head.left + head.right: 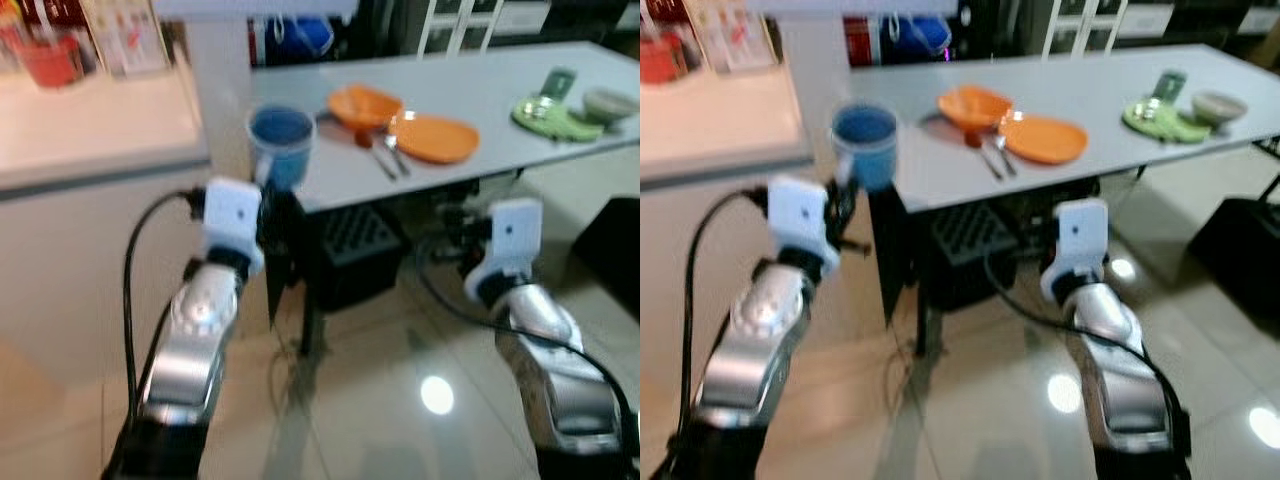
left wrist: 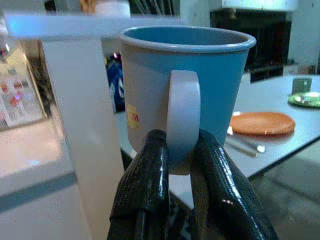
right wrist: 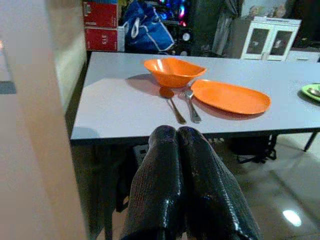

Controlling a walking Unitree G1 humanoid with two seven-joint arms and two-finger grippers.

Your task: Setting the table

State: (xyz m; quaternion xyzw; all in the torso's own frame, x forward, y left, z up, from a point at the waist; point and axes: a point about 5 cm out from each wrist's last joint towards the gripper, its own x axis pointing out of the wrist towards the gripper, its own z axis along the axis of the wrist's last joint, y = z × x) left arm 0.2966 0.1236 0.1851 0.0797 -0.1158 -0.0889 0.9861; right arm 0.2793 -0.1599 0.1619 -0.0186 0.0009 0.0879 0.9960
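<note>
Mug: blue mug [image 2: 185,95] with a pale handle, upright, carried in the air at the near-left corner of the table [image 1: 470,95], just off its edge; a small yellow label on its side.
Left gripper: left gripper [image 2: 182,165] has both black fingers [image 2: 145,185] pinched onto the lower part of the mug handle, one on each side; the mug sits above the wrist in the head views.
Right gripper: right gripper [image 3: 179,150] empty, fingers pressed together with no gap, held low in front of the table's near edge, pointing toward the orange dishes.
Table: grey top, long, running away to the right.
Orange bowl: orange bowl [image 3: 174,71] near the left end of the table, upright.
Orange plate: orange plate [image 3: 230,96] just beside the bowl, on its right.
Cutlery: spoon [image 3: 171,102] and fork [image 3: 191,105] lie side by side between bowl and plate, handles toward the near edge.
Far end: green plate [image 1: 555,118] and a pale bowl [image 1: 608,103] close together, well apart from the orange set.
Under table: dark crate [image 1: 355,250].
Left side: white counter [image 1: 95,130].
Floor: glossy tiles [image 1: 400,410] with light reflections.
</note>
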